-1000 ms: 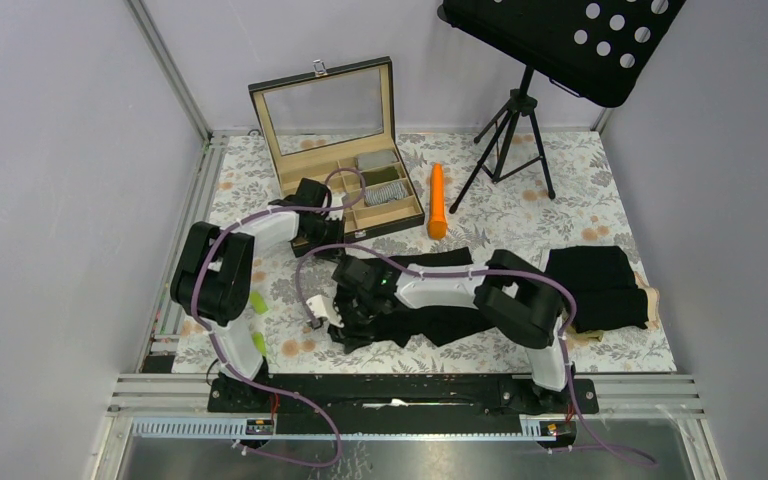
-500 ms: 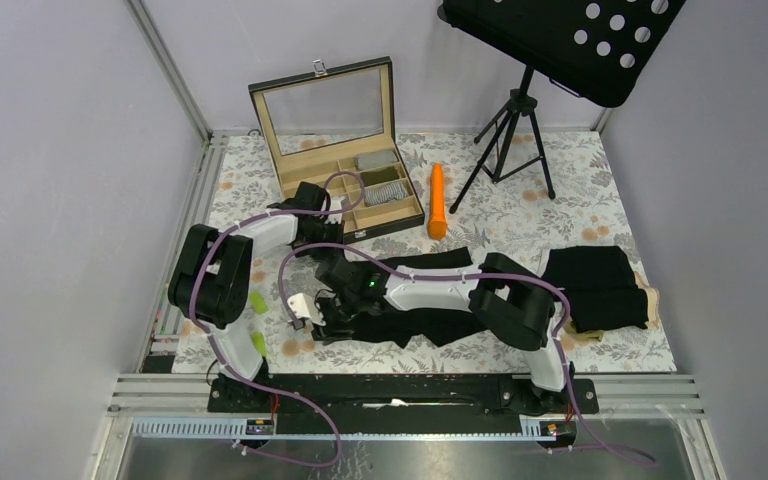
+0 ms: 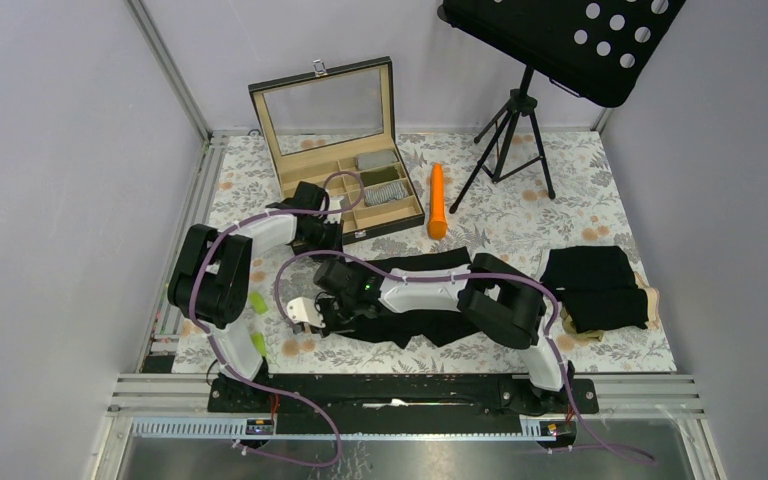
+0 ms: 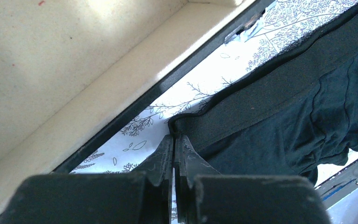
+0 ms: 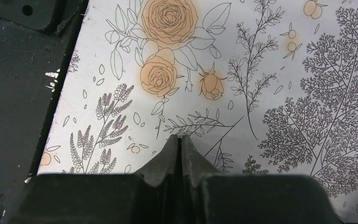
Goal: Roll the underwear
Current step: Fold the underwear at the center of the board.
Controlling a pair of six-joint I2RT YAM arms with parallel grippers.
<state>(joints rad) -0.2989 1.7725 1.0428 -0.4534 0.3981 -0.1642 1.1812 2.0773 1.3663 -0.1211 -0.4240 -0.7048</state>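
Nearest the arm bases, two bright green pieces [image 3: 257,301] lie beside the left arm. Just past them the right end effector [image 5: 179,140] hangs low over the floral surface [image 5: 270,70]. Its fingers are pressed together with nothing between them, at the left end of the spread black underwear [image 3: 420,300].

That garment lies flat across the middle of the surface, its waistband running along the far edge. The left end effector [image 4: 173,140] is drawn narrow, finger against finger. Its tips touch the corner of the waistband, just beside the dark-edged wall of the wooden box [image 4: 51,70]. Whether any cloth is caught between the tips cannot be told.

To the right, well apart, sits a stack of black garments [image 3: 595,285].

Farther back the box stands with its glass lid raised, and a grey pinstriped cloth [image 3: 384,192] fills one right-hand compartment. An orange stick [image 3: 438,200] lies just right of the box. A black music stand [image 3: 560,35] on a tripod rises at the far right.
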